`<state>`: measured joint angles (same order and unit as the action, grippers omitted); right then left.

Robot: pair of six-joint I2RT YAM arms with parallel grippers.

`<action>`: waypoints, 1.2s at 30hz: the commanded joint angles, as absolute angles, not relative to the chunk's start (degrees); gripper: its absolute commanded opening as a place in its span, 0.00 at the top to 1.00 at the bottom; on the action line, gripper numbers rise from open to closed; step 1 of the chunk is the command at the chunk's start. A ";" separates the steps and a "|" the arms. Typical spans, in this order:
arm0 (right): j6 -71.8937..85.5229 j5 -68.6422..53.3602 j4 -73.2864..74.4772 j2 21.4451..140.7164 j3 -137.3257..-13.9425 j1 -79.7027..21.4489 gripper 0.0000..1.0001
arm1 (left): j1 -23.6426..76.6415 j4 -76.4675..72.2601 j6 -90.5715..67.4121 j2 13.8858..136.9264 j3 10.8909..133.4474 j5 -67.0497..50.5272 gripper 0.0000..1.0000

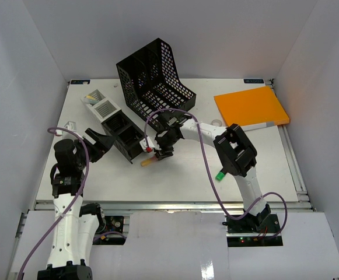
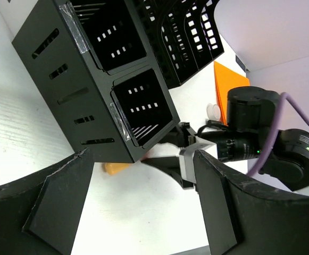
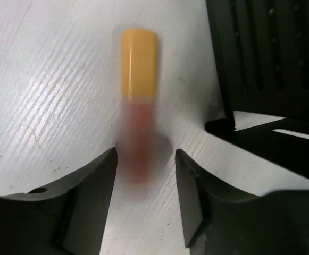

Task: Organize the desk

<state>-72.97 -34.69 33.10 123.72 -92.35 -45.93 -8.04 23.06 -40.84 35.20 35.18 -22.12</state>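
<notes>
Only R wrist cam shows pink-bodied tube [image 3: 139,95] btwn fingers [image 3: 93,194].

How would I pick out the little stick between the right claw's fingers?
On the white desk, find the long black compartment box left of centre. Just off its near end lies a short stick: the only small thing there with an orange-yellow cap and a reddish body.

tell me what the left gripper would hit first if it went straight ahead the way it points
Probably the near corner of the black compartment organizer, directly ahead of the open left gripper; depth is hard to judge.
</notes>
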 commanded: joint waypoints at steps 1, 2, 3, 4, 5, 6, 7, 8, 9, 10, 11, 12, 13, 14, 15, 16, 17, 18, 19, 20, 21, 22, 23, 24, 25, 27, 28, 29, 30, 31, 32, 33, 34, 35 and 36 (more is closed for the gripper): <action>-73.83 -35.88 39.57 125.39 -93.51 -46.05 0.61 | -7.59 23.56 -43.14 33.70 34.20 -24.27 0.14; -73.46 -35.41 39.46 125.11 -92.79 -46.05 0.63 | -7.56 23.58 -43.86 33.58 33.77 -24.48 0.14; -73.05 -34.99 39.46 124.81 -91.78 -46.05 0.65 | -7.56 23.64 -44.63 33.40 33.23 -24.78 0.14; -72.65 -34.75 39.39 124.50 -90.53 -46.05 0.68 | -7.48 23.64 -45.34 33.09 32.38 -25.32 0.14; -71.72 -34.26 39.33 123.91 -89.73 -46.05 0.70 | -7.39 23.56 -46.90 32.92 31.63 -25.94 0.14; -70.72 -33.74 39.28 123.30 -88.99 -46.05 0.72 | -7.29 23.46 -48.54 32.77 30.88 -26.59 0.14; -69.99 -33.40 39.15 122.97 -88.13 -46.05 0.75 | -7.23 23.40 -49.48 32.51 29.76 -27.51 0.14; -68.40 -33.25 39.05 122.24 -87.49 -46.05 0.76 | -7.15 23.32 -50.84 32.14 29.04 -28.06 0.14; -66.72 -33.13 38.63 121.55 -86.70 -46.09 0.79 | -6.97 23.26 -52.11 31.75 28.28 -28.64 0.14; -65.15 -32.99 38.00 120.96 -85.77 -46.13 0.81 | -6.72 23.21 -53.23 31.36 27.41 -29.32 0.14; -63.65 -33.03 37.88 120.35 -84.89 -46.14 0.82 | -6.39 22.99 -54.29 30.93 26.68 -29.44 0.14; -61.62 -33.81 37.22 119.34 -83.41 -46.11 0.84 | -5.97 22.38 -55.88 30.36 25.52 -30.04 0.14; -59.48 -34.74 36.41 118.25 -81.79 -46.07 0.87 | -5.52 21.69 -57.57 29.75 24.27 -30.77 0.14; -57.13 -35.51 35.89 116.93 -80.86 -46.01 0.90 | -4.91 20.96 -59.19 29.09 22.93 -31.18 0.14; -54.46 -36.61 35.47 115.44 -80.22 -45.97 0.92 | -4.21 20.19 -60.61 28.33 21.50 -31.41 0.15; -51.26 -38.93 34.99 113.83 -79.45 -45.97 0.92 | -3.51 19.38 -61.60 27.40 20.00 -31.54 0.15; -49.79 -41.57 34.98 112.57 -79.31 -45.97 0.92 | -3.31 18.72 -62.86 26.93 19.27 -31.41 0.15; -47.93 -43.61 34.98 111.70 -79.43 -46.01 0.92 | -2.98 18.24 -63.69 26.19 18.11 -31.26 0.15; -45.89 -45.41 34.99 110.99 -79.66 -46.05 0.92 | -2.61 17.80 -64.38 25.39 16.84 -31.13 0.15; -43.20 -46.59 35.08 110.66 -80.18 -46.05 0.92 | -2.24 17.14 -65.14 25.10 16.03 -31.27 0.15; -40.82 -47.82 35.17 110.31 -80.66 -46.05 0.92 | -1.83 16.52 -65.93 24.85 15.31 -31.32 0.15; -39.52 -49.21 35.22 109.92 -80.99 -46.05 0.92 | -1.33 16.01 -66.88 24.74 14.92 -31.04 0.15; -38.53 -49.96 35.30 109.61 -81.34 -46.00 0.92 | -1.04 15.38 -67.51 24.64 14.60 -30.72 0.15; -37.34 -50.35 35.38 109.54 -81.86 -45.99 0.92 | 0.08 14.74 -67.98 24.74 14.50 -30.08 0.15; -35.92 -50.76 35.46 109.58 -82.46 -46.03 0.92 | 1.74 14.13 -68.47 24.94 14.50 -29.27 0.15; -33.33 -51.40 35.65 109.74 -84.55 -46.05 0.92 | 5.38 12.82 -69.43 25.75 14.57 -26.93 0.15; -31.88 -51.64 35.68 109.92 -85.49 -46.08 0.92 | 6.93 11.77 -70.03 26.64 14.73 -25.81 0.15; -30.33 -51.87 35.68 110.14 -86.29 -46.13 0.92 | 8.31 10.54 -70.70 27.74 14.95 -24.79 0.15; -29.17 -52.00 35.68 110.27 -87.08 -46.26 0.92 | 10.67 9.54 -71.15 28.69 15.14 -23.69 0.15; -28.23 -51.85 35.68 110.45 -88.33 -46.41 0.92 | 12.61 8.47 -71.46 30.12 15.45 -22.33 0.15; -27.29 -51.57 35.68 110.69 -89.83 -46.55 0.92 | 14.07 7.31 -71.74 31.85 15.82 -20.83 0.15; -25.87 -51.28 35.68 110.80 -90.74 -46.75 0.92 | 16.01 6.06 -71.98 33.05 16.19 -19.86 0.15; -25.23 -51.10 35.63 110.88 -91.57 -46.84 0.92 | 16.86 5.18 -72.07 34.15 16.60 -19.00 0.15; -24.26 -50.91 35.49 111.02 -92.74 -46.85 0.92 | 18.14 4.37 -72.12 35.84 17.29 -17.67 0.16; -23.12 -50.60 35.32 111.09 -93.68 -46.85 0.92 | 19.65 3.71 -72.21 37.17 17.86 -16.48 0.17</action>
